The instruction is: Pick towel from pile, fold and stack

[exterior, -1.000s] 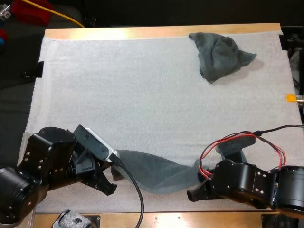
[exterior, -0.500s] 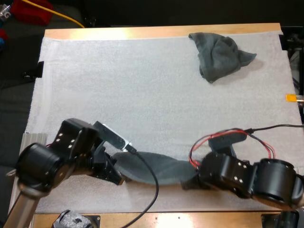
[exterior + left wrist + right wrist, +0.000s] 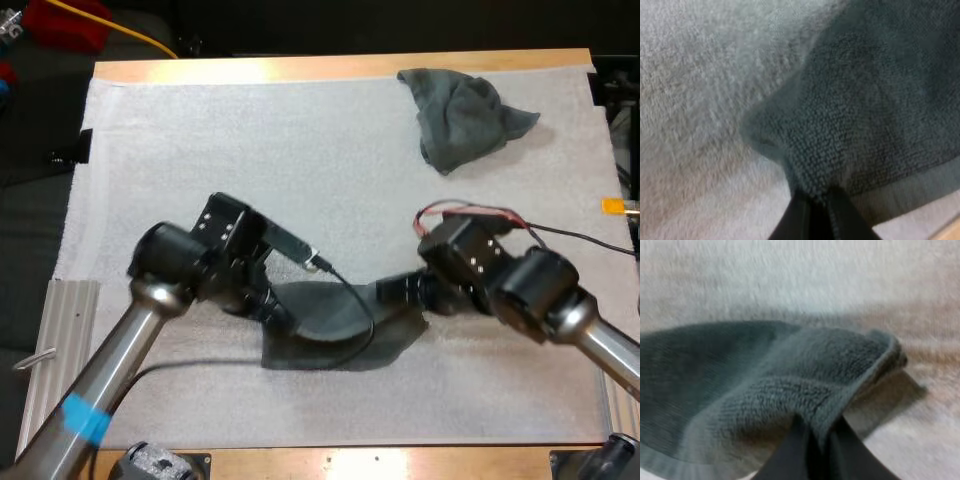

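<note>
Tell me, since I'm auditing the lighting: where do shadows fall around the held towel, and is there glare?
High view: even light on the white mat, no glare; thin shadow under the towel. Right wrist view: dark shadow on the mat beside the corner the right gripper pinches. Left wrist view: soft shade beside the towel's edge at the left gripper.

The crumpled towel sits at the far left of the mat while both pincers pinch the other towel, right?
No: the high view shows the crumpled towel at the far right of the mat. Left pincer and right pincer do pinch the other towel.
</note>
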{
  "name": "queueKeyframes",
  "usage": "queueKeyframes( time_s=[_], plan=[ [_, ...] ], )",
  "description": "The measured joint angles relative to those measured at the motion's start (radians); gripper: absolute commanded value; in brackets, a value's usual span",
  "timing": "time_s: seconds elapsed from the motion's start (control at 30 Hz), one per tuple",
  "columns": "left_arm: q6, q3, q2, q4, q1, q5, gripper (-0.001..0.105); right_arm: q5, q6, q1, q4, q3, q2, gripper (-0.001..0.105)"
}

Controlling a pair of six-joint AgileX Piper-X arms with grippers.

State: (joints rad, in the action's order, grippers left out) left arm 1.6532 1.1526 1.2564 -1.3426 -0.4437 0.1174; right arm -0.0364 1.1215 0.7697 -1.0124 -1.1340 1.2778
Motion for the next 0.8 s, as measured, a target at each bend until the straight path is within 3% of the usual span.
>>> queueKeyframes(
  time_s=[0.17, 0.33, 0.67, 0.8],
  plan=[
    [-0.006, 0.0, 0.095, 0.07, 0.071, 0.009, 0.0, -0.114, 0.0, -0.085, 0.086, 0.0, 0.071, 0.001],
    [-0.006, 0.0, 0.194, 0.112, 0.148, 0.098, 0.0, -0.212, -0.01, -0.146, 0.131, 0.0, 0.143, 0.001],
    [-0.006, 0.0, 0.293, 0.172, 0.288, 0.174, 0.0, -0.354, -0.125, -0.241, 0.245, 0.001, 0.271, 0.001],
    [-0.004, 0.0, 0.319, 0.208, 0.332, 0.216, 0.0, -0.406, -0.216, -0.265, 0.318, 0.001, 0.311, 0.001]
  ],
)
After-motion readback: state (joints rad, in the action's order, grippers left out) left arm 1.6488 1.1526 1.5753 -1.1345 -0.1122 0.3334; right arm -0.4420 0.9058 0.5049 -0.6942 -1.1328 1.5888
